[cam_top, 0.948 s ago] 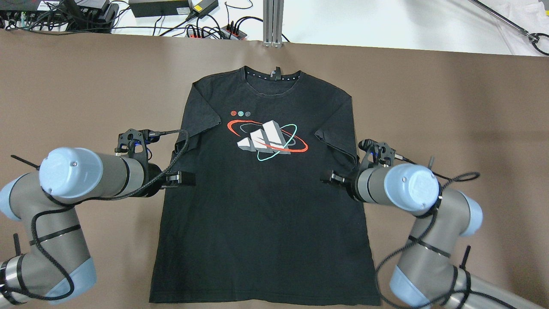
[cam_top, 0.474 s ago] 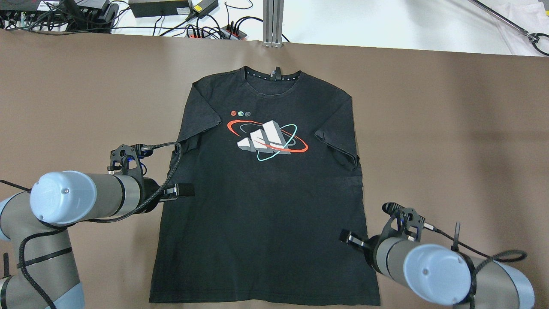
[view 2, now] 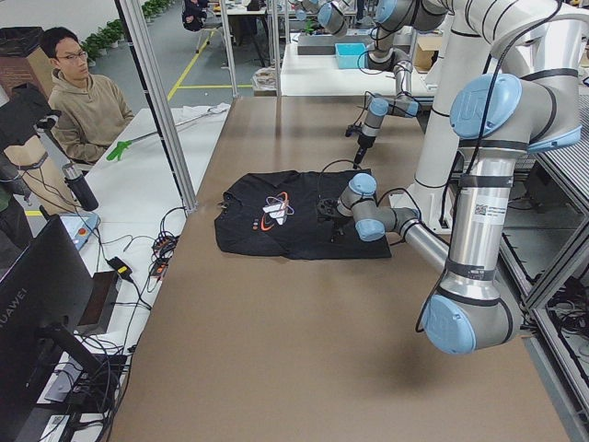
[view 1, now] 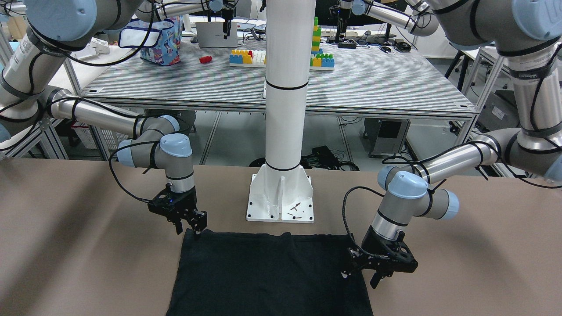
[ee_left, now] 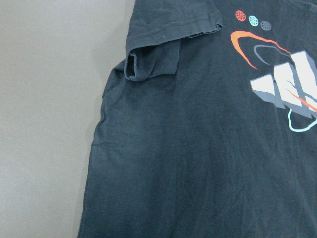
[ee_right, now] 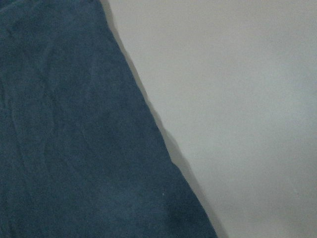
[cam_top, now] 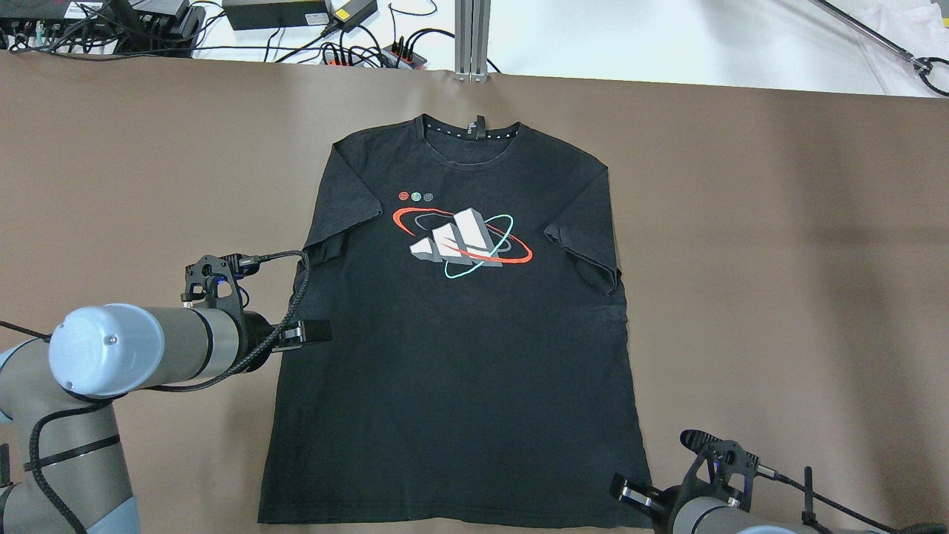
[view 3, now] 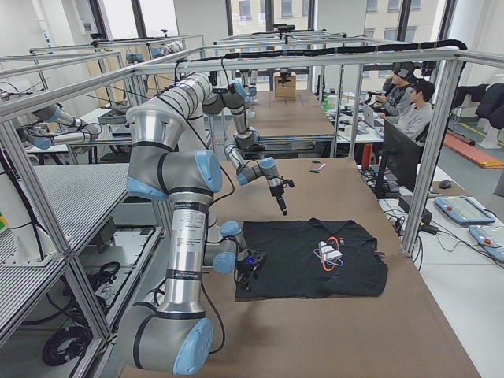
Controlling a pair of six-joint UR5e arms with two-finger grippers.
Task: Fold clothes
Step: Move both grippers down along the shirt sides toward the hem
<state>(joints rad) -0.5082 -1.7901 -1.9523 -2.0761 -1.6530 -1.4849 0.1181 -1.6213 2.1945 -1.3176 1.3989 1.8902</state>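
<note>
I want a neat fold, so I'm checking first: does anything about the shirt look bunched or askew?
The black T-shirt lies mostly flat, print up. The sleeve cuff on the robot's left is curled into a small bunch by the armpit, and the opposite sleeve tip is crumpled too. Nothing else stands out.
</note>
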